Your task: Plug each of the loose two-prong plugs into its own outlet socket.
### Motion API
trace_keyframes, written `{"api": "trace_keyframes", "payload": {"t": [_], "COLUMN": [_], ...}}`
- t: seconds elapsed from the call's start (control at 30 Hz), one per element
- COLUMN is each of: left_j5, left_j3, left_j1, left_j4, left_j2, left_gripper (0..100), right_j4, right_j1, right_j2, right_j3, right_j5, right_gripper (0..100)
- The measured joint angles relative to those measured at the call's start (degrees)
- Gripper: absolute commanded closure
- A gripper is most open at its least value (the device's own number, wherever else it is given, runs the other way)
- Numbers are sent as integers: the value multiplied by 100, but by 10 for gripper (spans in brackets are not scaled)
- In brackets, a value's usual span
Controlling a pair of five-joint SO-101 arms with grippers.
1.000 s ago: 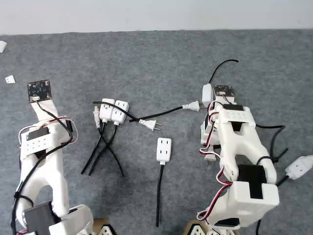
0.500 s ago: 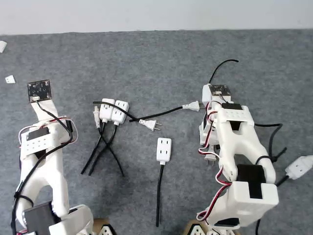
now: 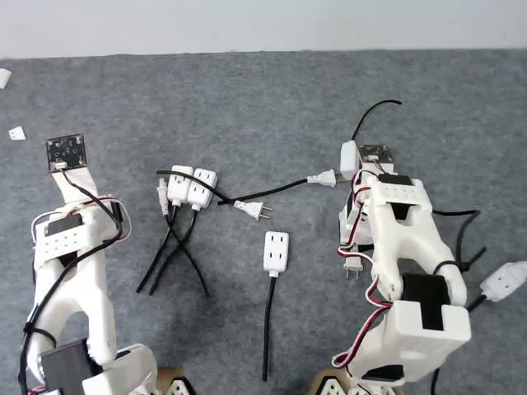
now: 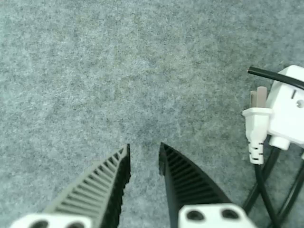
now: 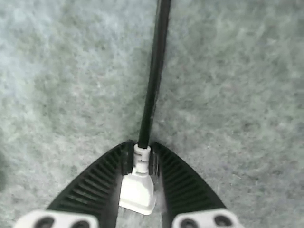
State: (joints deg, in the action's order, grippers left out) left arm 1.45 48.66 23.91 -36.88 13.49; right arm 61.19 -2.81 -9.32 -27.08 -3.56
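Right gripper (image 5: 140,146) clamped on one white plug (image 5: 137,187), left gripper (image 4: 143,148) narrowly parted, empty, two adjoining sockets (image 3: 192,187), three loose plugs (image 3: 257,211)

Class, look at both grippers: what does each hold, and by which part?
The right gripper clamps a white two-prong plug at its cord-end neck, where the black cord leaves it. The left gripper holds nothing.

White plastic arms (image 3: 78,288) with red, black and white cables (image 3: 352,234), ribbed black fingers (image 4: 187,180).
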Motion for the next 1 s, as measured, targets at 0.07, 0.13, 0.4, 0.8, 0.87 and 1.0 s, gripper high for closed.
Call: {"api": "trace_keyframes", "payload": {"t": [0.07,0.13,0.4,0.8,0.87,1.0], "left_j5": [0,0,211,1266,1688,2435], "left_j3": [0,0,-44,-1073,-897,-114], "left_j1": [-35,-123,-352,-668,-862,-1125], "left_j4": [-26,-35,-264,-1389,-1407,-1231], "left_j2": [0,0,-369,-1398,-1266,-607], "left_gripper": [902,902,915,988,988,988], "right_j4": [18,176,466,-97,-325,-659], "right_j1": [0,18,1398,4097,4360,4501], "right_j2": [53,308,3112,5380,5134,4607], "right_j3": [0,-9,-765,-905,-905,-905], "right_j5": [0,0,0,-484,-492,-492], "right_gripper": [991,991,991,991,991,991]}}
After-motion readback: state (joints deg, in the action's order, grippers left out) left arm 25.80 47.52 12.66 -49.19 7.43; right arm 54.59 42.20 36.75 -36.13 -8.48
